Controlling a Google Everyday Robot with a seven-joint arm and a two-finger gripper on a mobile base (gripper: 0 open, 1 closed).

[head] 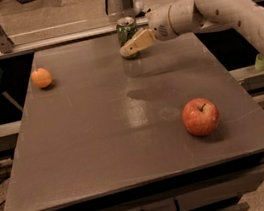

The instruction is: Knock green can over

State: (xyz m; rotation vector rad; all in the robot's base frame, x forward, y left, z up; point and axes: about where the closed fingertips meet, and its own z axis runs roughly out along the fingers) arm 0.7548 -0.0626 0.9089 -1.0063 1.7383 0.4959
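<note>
The green can (126,31) stands upright near the far edge of the grey table (96,134), dark green with a silver top rim. My gripper (130,50) comes in from the right on a white arm (215,1). Its tan fingertips sit right in front of the can's lower part and hide it. I cannot tell whether they touch the can.
A red apple (200,116) lies on the right front part of the table. An orange (41,78) lies near the left edge. A small pale-green cup (261,61) stands off the table at the right. A glass rail runs behind the table.
</note>
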